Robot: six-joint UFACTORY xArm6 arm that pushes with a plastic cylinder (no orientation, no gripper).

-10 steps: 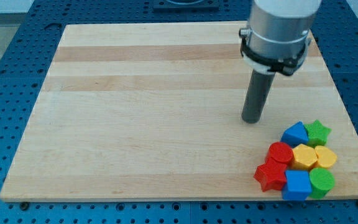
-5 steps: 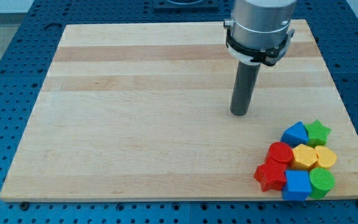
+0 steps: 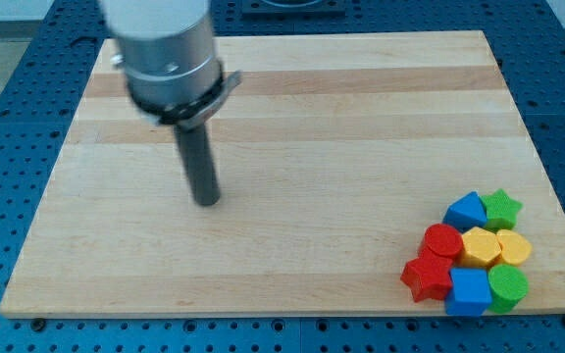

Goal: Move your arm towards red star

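The red star (image 3: 426, 277) lies at the left end of a tight cluster of blocks in the board's bottom right corner. My tip (image 3: 207, 201) rests on the board left of centre, far to the left of the red star and a little above its level. It touches no block. The cluster also holds a red cylinder (image 3: 443, 240), a blue block (image 3: 465, 210), a green star (image 3: 502, 207), a yellow hexagon (image 3: 480, 246), another yellow block (image 3: 514, 247), a blue cube (image 3: 469, 291) and a green cylinder (image 3: 508, 286).
The wooden board (image 3: 282, 108) lies on a blue perforated table (image 3: 8, 108). The cluster sits close to the board's bottom and right edges.
My tip has swept far to the left across the board, away from the block cluster. The blocks have not moved.
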